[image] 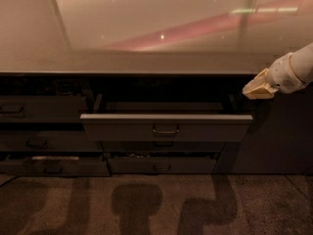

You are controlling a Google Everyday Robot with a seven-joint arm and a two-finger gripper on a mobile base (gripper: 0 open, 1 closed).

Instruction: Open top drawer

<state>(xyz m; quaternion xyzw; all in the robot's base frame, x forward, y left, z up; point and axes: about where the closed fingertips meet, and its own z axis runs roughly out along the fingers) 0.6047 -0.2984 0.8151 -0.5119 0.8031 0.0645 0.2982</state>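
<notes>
top drawer (pixel 166 127) pulled out, below-left of tool (pixel 257 88) | tool holds nothing visible, openness cannot tell | drawer rigid, likely heavyish, slides | hold: central handle (pixel 166 130), lower-left of tool

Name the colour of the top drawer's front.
The top drawer is dark grey, seen in the camera view; the gripper sits above its right end.

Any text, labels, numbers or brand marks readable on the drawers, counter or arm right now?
No readable text anywhere.
On the top drawer: only its handle, no label.
On the countertop: light reflections, no print.
On the pale strip in the lower left drawer: too blurred to tell whether it bears writing.
On the claw, above the top drawer's right end just under the counter edge: no marking visible.
</notes>
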